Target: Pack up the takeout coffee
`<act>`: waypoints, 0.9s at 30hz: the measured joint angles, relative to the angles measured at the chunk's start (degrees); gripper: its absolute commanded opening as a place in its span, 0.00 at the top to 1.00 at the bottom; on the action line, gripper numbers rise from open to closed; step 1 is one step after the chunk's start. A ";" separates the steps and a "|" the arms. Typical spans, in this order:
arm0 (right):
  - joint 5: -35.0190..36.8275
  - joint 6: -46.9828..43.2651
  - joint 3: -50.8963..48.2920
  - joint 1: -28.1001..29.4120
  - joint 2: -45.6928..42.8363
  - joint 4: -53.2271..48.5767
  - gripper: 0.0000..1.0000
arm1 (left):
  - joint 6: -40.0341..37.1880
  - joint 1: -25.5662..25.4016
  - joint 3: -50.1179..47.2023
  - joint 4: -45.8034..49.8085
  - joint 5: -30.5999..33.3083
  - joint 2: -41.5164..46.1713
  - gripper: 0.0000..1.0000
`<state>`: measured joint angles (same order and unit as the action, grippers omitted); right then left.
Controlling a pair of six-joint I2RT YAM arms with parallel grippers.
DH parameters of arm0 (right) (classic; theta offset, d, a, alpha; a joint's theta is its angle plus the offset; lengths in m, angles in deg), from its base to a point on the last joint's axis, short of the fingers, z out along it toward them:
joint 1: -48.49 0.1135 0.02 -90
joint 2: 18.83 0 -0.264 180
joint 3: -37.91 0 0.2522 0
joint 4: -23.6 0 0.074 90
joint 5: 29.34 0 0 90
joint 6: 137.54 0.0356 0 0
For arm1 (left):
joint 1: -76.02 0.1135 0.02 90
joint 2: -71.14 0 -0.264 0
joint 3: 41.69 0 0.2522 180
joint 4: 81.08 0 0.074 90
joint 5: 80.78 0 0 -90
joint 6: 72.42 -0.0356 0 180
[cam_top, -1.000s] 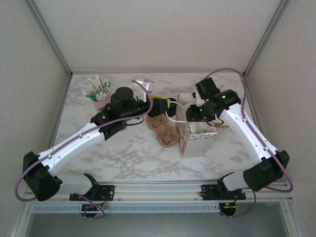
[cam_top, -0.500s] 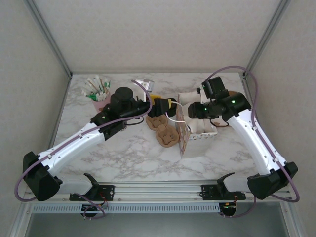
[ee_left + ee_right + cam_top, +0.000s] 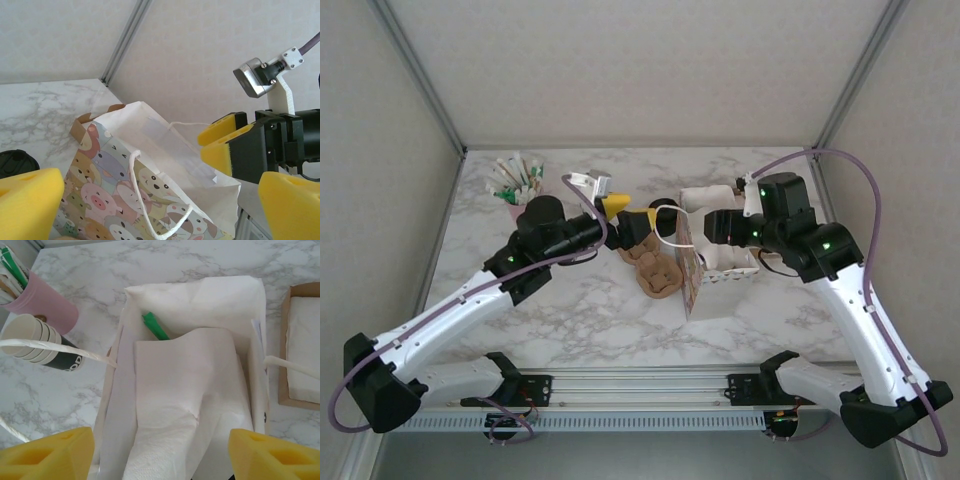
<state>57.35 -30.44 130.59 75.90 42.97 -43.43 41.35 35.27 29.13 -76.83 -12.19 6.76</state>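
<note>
White arms [image 3: 450, 312], black joints [image 3: 542, 222], purple cables [image 3: 815, 152]

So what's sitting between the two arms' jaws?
The open paper bag, printed with cartoon animals; the left wrist view shows it, with the right jaws beyond.

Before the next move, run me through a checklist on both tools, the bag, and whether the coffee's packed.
1. State of left tool: open, empty, ok.
2. State of right tool, over the bag: open, empty, ok.
3. Bag upright, mouth open: ok.
4. Bag holds the takeout coffee: cannot tell; white paper hides much of the inside.
5. Both tools clear of the rope handles: cannot tell.
</note>
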 measured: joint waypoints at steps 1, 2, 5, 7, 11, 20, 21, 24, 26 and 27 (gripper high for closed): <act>-0.33 0.00 -0.39 0.00 -0.04 0.44 0.25 | 0.00 0.00 -0.11 -0.13 0.07 -0.04 0.00; -0.52 0.02 -0.68 0.00 -0.04 0.74 0.23 | 0.00 0.00 -0.20 -0.15 0.15 -0.11 0.01; -1.03 0.09 -1.51 0.00 -0.04 1.44 0.15 | 0.00 0.00 -0.20 -0.17 0.28 -0.52 0.00; -1.22 0.04 -1.81 0.00 -0.04 1.73 0.07 | 0.00 0.00 -0.20 -0.17 0.37 -0.92 0.00; -1.20 0.11 -2.32 0.09 -0.37 1.97 0.01 | 0.02 0.00 -0.20 -0.11 0.66 -1.44 0.00; -0.74 -0.13 -4.31 0.11 -4.04 4.00 0.01 | -0.24 -0.04 -1.53 -0.24 4.63 -0.79 0.00; -0.76 -0.28 -4.76 0.11 -4.63 4.39 0.01 | -0.46 -0.04 -2.16 -0.44 5.05 -0.57 0.00; -0.59 -0.92 -6.75 0.11 -6.29 6.01 0.01 | -1.55 -0.04 -3.74 -1.42 6.32 -0.44 0.00; 0.00 -1.29 -8.41 0.11 -7.28 7.45 0.01 | -2.45 -0.04 -4.90 -2.49 7.26 -0.44 0.00; 0.52 -1.44 -9.29 0.11 -7.72 8.33 0.01 | -3.02 -0.04 -5.51 -3.06 7.78 -0.44 0.00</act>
<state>57.88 -31.88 121.30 76.01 35.26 -35.11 38.33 35.23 23.62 -79.89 -4.41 6.32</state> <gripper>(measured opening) 0.987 0.995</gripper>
